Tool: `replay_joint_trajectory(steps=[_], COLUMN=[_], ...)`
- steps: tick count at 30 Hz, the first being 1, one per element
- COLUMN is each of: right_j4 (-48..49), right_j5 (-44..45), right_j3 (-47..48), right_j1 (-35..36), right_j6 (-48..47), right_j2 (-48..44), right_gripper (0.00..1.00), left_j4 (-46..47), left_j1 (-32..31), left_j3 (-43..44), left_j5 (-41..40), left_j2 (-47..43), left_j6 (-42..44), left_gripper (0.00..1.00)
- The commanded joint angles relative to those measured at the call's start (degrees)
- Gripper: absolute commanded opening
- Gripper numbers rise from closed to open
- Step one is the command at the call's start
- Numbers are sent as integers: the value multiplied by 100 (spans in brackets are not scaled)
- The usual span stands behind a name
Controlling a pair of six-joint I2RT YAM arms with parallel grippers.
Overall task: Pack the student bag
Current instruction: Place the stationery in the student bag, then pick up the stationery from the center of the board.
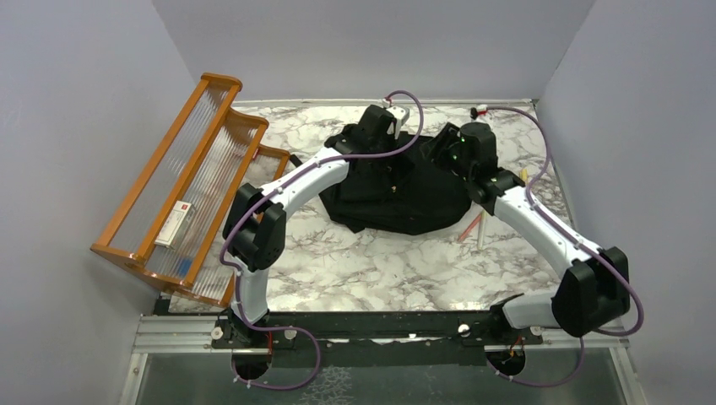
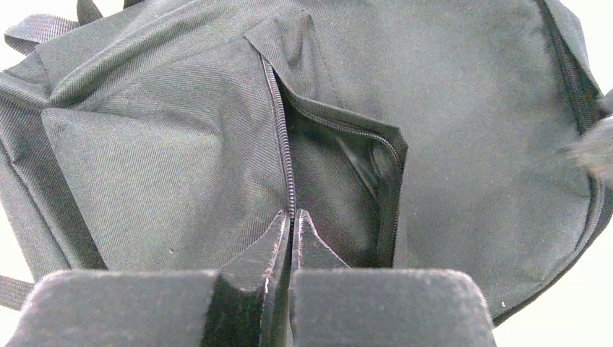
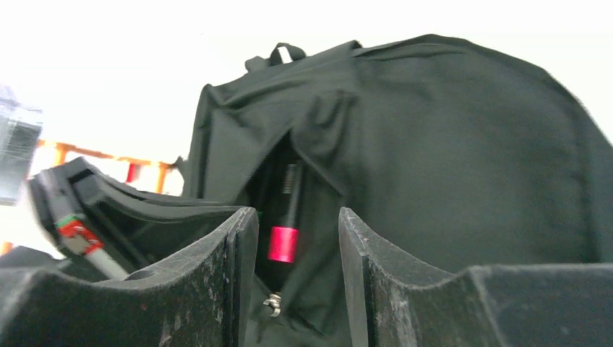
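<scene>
The student bag (image 1: pixel 397 198) is a black fabric backpack lying flat at the middle of the table. Its front zip pocket (image 2: pixel 347 181) gapes open. My left gripper (image 2: pixel 293 217) is shut on the pocket's zipper edge, with the zip teeth running between its tips; from above it (image 1: pixel 378 145) is over the bag's left half. My right gripper (image 3: pixel 298 217) stands open in front of the pocket mouth on the bag (image 3: pixel 470 144). A black pen with a red band (image 3: pixel 283 243) stands inside the pocket between the fingers, touching neither. From above, the right gripper (image 1: pixel 442 152) is over the bag's right side.
An orange wooden rack (image 1: pixel 181 186) leans at the left edge with a white box (image 1: pixel 176 224) in it. Two thin pencil-like sticks (image 1: pixel 474 228) lie on the marble table (image 1: pixel 355 261) just right of the bag. Grey walls close in the back and sides.
</scene>
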Motion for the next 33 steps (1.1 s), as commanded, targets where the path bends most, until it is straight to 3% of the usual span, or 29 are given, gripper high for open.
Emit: replay_joint_trajectory(steps=[1,8,13,19,33], right_j4=[-759,-2181,-2815,-3097,-2986], right_j5=[1468,1860,981,340,-163], right_j3=[-320,-93,-171,-382,-1318], right_j1=[-33,-503,-1570,-2352,-2713], right_j6=[-313,-131,180,221,652], right_j2=[-570,-666,-483,-377,58], right_gripper=[49,50,52,52,46], left_j4=[374,576,712,733,748], left_j1=[-33,-17,1,8,13], left_j3=[-54,-277,-422,-416,-357], left_j5=[288,565,572,642,866], left_j2=[-379,-377,-408,-382,-250], left_j6=[109,77,-23,-73,-266], left_gripper=[0,0,0,0,0])
